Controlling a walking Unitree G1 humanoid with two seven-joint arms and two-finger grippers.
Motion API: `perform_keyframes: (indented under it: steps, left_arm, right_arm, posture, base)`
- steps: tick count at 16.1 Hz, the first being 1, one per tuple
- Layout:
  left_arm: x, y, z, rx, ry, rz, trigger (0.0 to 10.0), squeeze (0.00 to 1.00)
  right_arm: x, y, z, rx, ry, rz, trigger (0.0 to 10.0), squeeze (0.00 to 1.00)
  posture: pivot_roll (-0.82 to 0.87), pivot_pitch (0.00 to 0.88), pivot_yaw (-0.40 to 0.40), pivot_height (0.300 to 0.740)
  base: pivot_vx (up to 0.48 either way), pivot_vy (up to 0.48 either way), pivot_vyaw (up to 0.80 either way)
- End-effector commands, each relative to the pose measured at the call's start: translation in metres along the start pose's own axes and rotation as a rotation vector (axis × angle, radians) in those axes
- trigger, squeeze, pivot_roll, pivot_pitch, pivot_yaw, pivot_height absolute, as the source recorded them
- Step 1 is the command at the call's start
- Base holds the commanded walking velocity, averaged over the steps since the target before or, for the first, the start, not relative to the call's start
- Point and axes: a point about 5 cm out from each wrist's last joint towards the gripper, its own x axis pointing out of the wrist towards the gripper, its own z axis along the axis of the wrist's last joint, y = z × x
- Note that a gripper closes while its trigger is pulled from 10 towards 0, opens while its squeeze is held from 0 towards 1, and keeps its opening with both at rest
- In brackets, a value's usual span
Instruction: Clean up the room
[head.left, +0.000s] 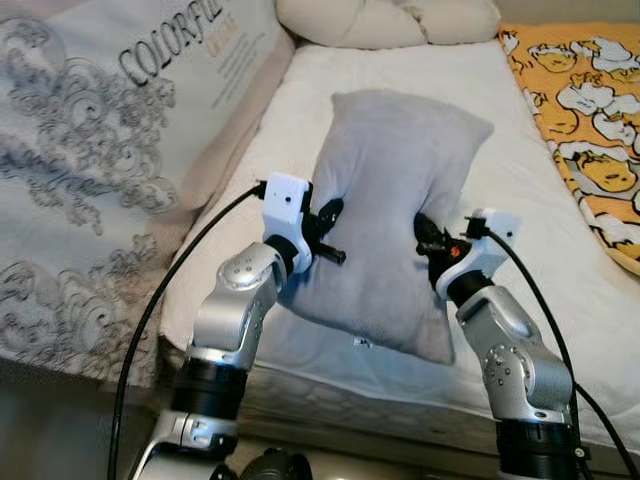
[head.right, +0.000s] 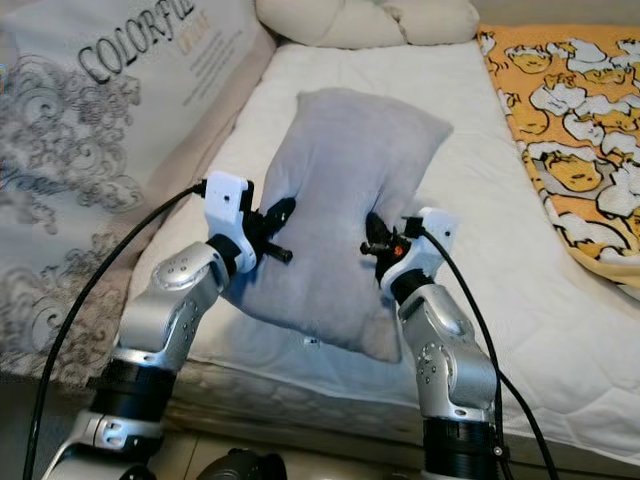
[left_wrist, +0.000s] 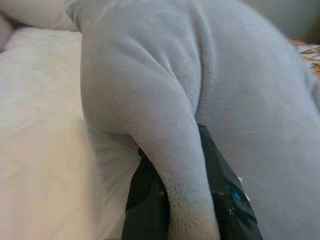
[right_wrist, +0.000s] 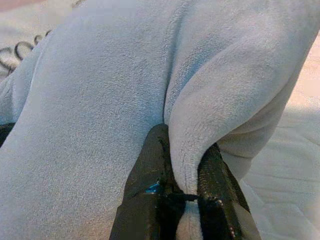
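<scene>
A grey fleece pillow (head.left: 390, 200) is held over the near part of the white mattress (head.left: 560, 260), its lower corner short of the bed's front edge. My left gripper (head.left: 325, 215) is shut on a fold of the pillow's left side; the wrist view shows cloth pinched between both black fingers (left_wrist: 150, 200). On the right side, my right gripper (head.left: 428, 235) is shut on another fold of the pillow (right_wrist: 100, 100), with the fabric squeezed between its fingers (right_wrist: 150, 175).
A spare mattress in printed wrapping (head.left: 110, 150) leans along the bed's left side. Cream pillows (head.left: 390, 20) lie at the head of the bed. An orange cartoon-print blanket (head.left: 590, 110) covers the right side. Black cables trail from both wrists.
</scene>
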Motion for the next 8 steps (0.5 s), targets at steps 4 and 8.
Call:
perform_keyframes:
  steps: [4, 8]
  left_arm:
    - [-0.0049, -0.0002, 0.0038, 0.028, -0.006, 0.023, 10.0, 0.0]
    - [-0.005, 0.0009, 0.0029, 0.055, 0.007, 0.038, 10.0, 0.0]
  right_arm:
    - [-0.0022, 0.0127, 0.0049, -0.088, -0.046, 0.021, 10.0, 0.0]
    - [-0.0037, 0.0149, -0.0003, -0.06, -0.024, 0.026, 10.0, 0.0]
  posture:
    - [-0.08, 0.0, 0.068, 0.74]
    - [-0.08, 0.0, 0.067, 0.74]
  base:
    - [0.0, 0.292, 0.0]
    - [0.0, 0.292, 0.0]
